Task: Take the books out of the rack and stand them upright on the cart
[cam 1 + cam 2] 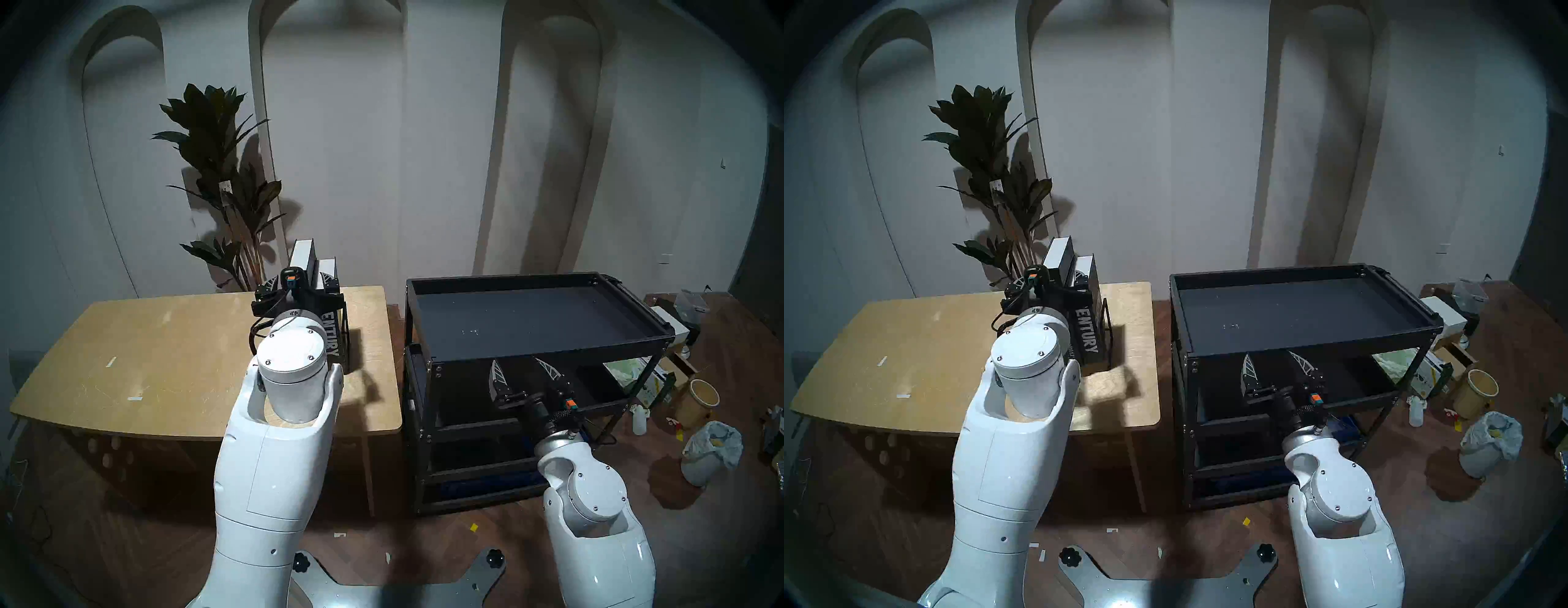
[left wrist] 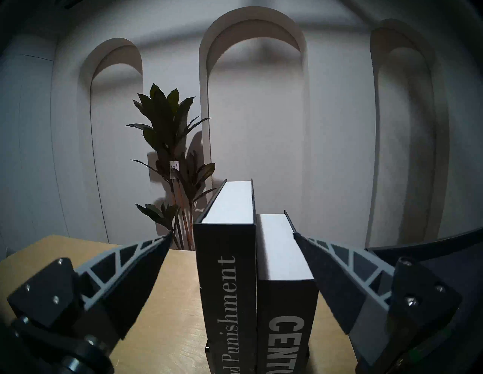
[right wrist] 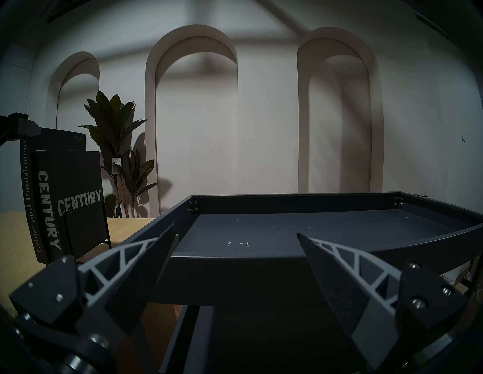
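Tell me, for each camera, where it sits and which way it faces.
Head left: up high, looking down on table, cart and both arms.
Head right: nearly the same picture.
Left wrist: level, facing the books; open left gripper not yet around them.
Right wrist: level, facing the cart's top tray; open right gripper.
Shared: both wrist views show the books and the plant.

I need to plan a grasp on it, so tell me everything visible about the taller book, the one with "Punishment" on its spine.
The Crime and Punishment book is a thick black hardback with white page edges and pale serif lettering running up its spine. It stands upright, spine toward the robot, in the black wire rack on the wooden table. The shorter CENTURY book stands against its right side. The open left gripper is not yet around the books; neither finger visibly touches it.
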You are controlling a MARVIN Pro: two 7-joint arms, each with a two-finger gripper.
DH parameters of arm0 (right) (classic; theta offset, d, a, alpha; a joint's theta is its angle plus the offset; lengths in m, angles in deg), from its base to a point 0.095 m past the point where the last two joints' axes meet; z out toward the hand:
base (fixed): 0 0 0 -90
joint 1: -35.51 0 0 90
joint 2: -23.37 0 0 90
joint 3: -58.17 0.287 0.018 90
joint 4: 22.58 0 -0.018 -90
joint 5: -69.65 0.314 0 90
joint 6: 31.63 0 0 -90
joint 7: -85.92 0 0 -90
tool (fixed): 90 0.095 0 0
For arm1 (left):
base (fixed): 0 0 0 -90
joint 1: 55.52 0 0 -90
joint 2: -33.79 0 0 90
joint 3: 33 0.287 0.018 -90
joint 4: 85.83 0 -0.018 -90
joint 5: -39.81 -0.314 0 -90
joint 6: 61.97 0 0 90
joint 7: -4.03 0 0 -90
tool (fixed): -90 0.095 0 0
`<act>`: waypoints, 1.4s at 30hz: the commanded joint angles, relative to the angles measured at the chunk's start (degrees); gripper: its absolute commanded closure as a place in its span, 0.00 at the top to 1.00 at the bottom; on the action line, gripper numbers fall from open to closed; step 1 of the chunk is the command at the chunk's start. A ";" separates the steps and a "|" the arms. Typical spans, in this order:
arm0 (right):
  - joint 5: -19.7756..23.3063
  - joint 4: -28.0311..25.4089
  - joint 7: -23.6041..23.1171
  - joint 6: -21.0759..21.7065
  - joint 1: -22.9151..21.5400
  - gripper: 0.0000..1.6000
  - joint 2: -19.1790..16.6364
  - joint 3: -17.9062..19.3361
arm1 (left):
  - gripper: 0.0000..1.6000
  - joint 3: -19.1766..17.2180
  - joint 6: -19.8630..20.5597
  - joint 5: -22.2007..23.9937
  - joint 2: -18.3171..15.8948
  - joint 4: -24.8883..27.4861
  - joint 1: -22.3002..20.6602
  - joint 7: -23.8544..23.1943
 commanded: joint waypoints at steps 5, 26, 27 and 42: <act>-1.81 -1.53 2.62 -0.37 0.52 1.00 1.24 -0.70 | 1.00 -0.40 -1.55 -0.31 -1.12 -3.91 -5.59 -1.20; -2.85 -1.49 4.76 0.01 1.77 1.00 1.52 -1.13 | 1.00 -2.73 -1.37 2.40 -0.27 -9.05 -10.64 -3.92; -2.86 -1.47 4.82 0.03 1.76 1.00 1.52 -1.14 | 1.00 -2.85 -1.41 2.67 -0.17 -9.33 -10.70 -4.05; -3.36 -0.34 5.51 0.30 0.86 1.00 1.13 -1.05 | 1.00 -3.71 -3.06 3.99 0.88 -12.88 -12.31 -3.52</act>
